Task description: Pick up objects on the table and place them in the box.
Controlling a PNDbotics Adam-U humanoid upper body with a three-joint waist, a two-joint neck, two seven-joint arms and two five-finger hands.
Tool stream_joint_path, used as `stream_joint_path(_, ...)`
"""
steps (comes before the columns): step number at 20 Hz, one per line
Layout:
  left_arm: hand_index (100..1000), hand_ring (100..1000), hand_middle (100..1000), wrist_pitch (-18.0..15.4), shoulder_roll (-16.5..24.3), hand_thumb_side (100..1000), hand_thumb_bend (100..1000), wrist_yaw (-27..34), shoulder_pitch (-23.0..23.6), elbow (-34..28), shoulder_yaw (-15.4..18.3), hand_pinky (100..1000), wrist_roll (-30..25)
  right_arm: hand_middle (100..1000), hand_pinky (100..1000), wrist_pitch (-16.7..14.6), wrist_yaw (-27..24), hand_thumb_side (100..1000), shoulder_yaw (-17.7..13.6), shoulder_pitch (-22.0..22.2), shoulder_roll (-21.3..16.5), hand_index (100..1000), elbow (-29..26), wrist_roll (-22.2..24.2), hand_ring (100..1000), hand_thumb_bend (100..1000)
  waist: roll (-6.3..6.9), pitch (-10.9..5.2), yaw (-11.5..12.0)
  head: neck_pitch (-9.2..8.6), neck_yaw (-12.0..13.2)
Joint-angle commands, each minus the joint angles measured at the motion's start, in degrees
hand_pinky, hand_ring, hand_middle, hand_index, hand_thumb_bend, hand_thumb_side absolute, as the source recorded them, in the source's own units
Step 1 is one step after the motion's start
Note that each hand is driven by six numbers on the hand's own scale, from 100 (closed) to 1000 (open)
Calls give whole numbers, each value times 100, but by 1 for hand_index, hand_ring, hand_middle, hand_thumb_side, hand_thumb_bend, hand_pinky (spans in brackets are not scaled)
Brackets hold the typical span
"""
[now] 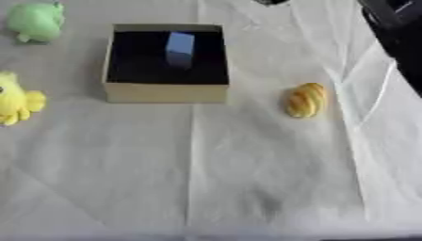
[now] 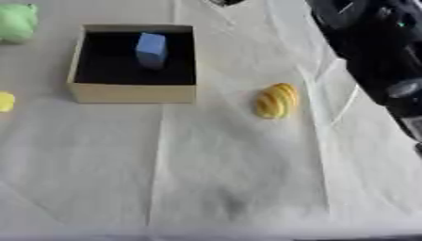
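A tan cardboard box (image 1: 165, 92) with a black inside stands at the upper middle of the table. A light blue block (image 1: 180, 48) stands inside it. To the right of the box a yellow striped bread-shaped object (image 1: 306, 100) lies on the white cloth. A yellow soft toy (image 1: 16, 100) lies at the left edge and a green soft toy (image 1: 36, 21) at the far left corner. My right arm (image 2: 375, 52), black with a silver joint, runs up the upper right and passes out of the top edge, so its hand is mostly hidden. No left hand shows.
A creased white cloth (image 1: 206, 179) covers the table. A small dark part of my right hand shows at the top edge. The table's front edge runs along the bottom of the views.
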Motion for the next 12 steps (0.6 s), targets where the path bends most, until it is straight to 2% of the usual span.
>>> stream_joint_path(1, 941, 915, 899, -11, 164, 494, 612, -8, -114, -55, 19, 825, 13, 540, 713, -15, -42, 100, 148, -30, -179, 652, -190, 105, 659, 125, -74, -223, 21, 25, -9)
stream_joint_path(12, 938, 913, 897, -22, 133, 491, 613, 60, -113, -80, 16, 823, 40, 540, 709, -90, -134, 100, 496, 173, -139, 651, -285, 46, 657, 110, -92, -136, 62, 25, -35)
